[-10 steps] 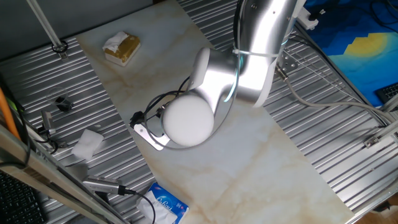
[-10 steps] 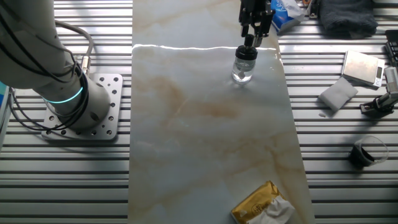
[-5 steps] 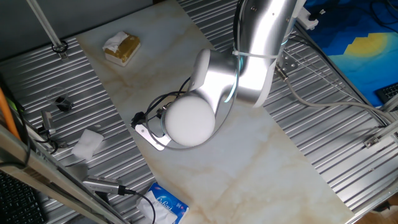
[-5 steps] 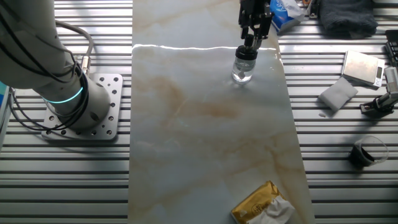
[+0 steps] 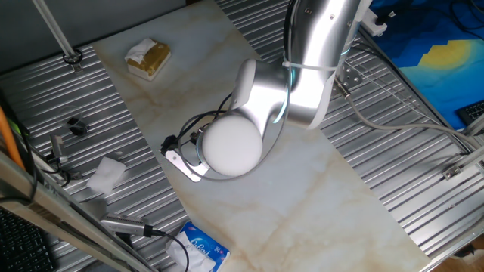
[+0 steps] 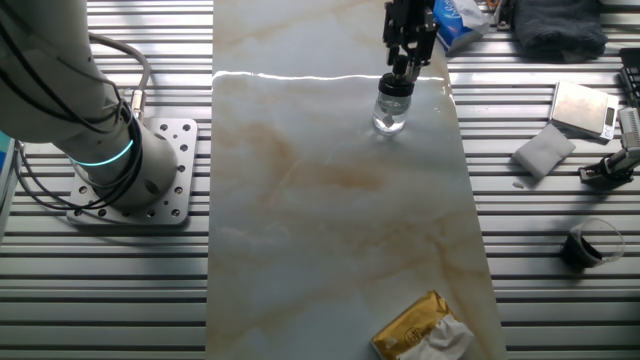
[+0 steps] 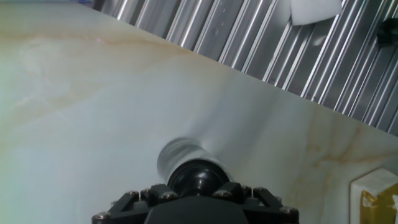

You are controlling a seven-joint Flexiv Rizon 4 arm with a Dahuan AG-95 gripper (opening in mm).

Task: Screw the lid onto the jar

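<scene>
The jar [image 6: 390, 115], small with a pale translucent body, stands upright near the far right edge of the marble slab [image 6: 330, 200]. The black lid [image 6: 396, 86] sits on top of it. My gripper [image 6: 402, 68] comes straight down from above, shut on the lid. In the hand view the lid [image 7: 199, 179] shows between my fingertips, with the jar's pale body [image 7: 176, 154] above it and my gripper [image 7: 199, 194] at the bottom edge. In the one fixed view my arm's round wrist [image 5: 231, 147] hides the jar, lid and gripper.
A yellow block wrapped in tissue [image 6: 425, 328] lies at the slab's near end. A white wad [image 6: 543, 152], a small scale [image 6: 585, 108], a black ring [image 6: 590, 245] and a blue packet [image 6: 460, 20] lie on the ribbed metal to the right of the slab.
The hand has at most turned very slightly over the jar. The jar and lid stay in place.
</scene>
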